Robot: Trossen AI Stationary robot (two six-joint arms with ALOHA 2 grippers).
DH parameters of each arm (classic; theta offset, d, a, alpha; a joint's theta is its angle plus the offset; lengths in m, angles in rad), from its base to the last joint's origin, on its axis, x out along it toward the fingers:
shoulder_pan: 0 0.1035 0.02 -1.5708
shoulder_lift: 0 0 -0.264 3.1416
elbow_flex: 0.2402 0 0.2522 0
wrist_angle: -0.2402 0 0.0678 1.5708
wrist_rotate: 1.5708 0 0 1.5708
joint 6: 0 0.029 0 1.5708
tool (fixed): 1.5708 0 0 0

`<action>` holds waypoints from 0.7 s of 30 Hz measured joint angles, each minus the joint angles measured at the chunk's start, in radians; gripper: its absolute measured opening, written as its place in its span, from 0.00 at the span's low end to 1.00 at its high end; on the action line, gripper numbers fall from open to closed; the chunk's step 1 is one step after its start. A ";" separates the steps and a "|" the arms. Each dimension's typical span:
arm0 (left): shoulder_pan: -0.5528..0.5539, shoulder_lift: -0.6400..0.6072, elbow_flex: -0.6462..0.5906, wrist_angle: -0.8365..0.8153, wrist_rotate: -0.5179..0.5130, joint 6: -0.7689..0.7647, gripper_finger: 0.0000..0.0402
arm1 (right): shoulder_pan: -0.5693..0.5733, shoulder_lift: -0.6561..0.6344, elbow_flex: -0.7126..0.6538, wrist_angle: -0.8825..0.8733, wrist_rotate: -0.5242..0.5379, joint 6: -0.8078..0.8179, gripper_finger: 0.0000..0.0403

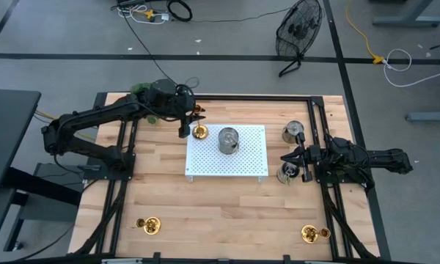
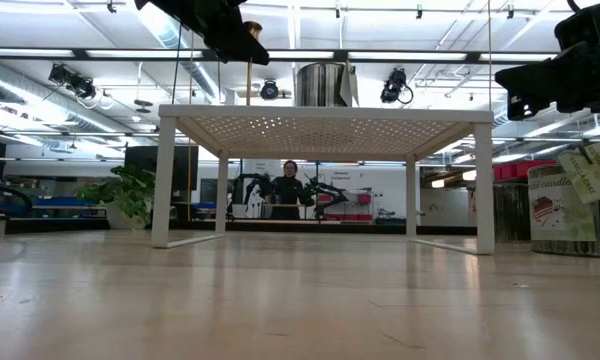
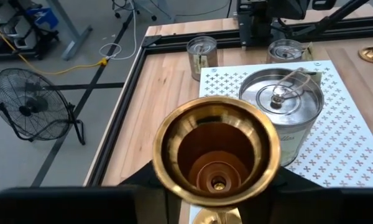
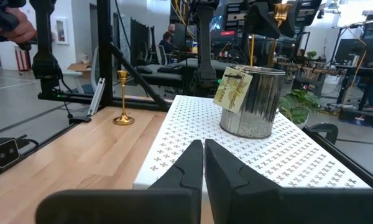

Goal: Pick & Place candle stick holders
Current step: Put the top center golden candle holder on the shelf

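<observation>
My left gripper (image 1: 184, 129) is over the left edge of the white perforated stand (image 1: 242, 166), shut on a tall gold candle stick holder (image 1: 199, 132). Its open cup (image 3: 214, 152) fills the left wrist view. Its slim stem (image 2: 248, 70) runs down to the stand's top. Two more gold holders stand on their round bases on the wood near the front edge, one at the left (image 1: 149, 224) and one at the right (image 1: 310, 233). My right gripper (image 1: 284, 158) is shut and empty, level, just off the stand's right edge; it shows in its own wrist view (image 4: 203, 158). My left gripper holds the tall holder at the top of its stem, just under the cup (image 2: 250, 38). It comes from above and from the table's left. The cup hides the fingers in the wrist view. The holder stays upright; whether its base (image 1: 200, 133) rests on the stand, I cannot tell.
A silver lidded tin (image 1: 229, 141) with a paper tag stands on the middle of the stand. Two more tins (image 1: 293, 132) (image 1: 286, 174) stand on the table by my right gripper. Black rails frame the table. A person shows far behind the table (image 2: 291, 185).
</observation>
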 joint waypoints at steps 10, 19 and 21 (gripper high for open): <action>0.000 0.000 0.000 0.000 0.002 -0.001 0.40 | 0.000 0.000 0.000 0.000 0.000 0.000 0.05; 0.000 0.000 0.000 0.001 0.002 -0.002 0.54 | 0.000 0.000 0.000 0.000 0.000 0.000 0.05; 0.000 0.000 0.000 0.000 0.002 -0.008 0.57 | 0.000 0.000 0.000 0.000 0.000 0.000 0.05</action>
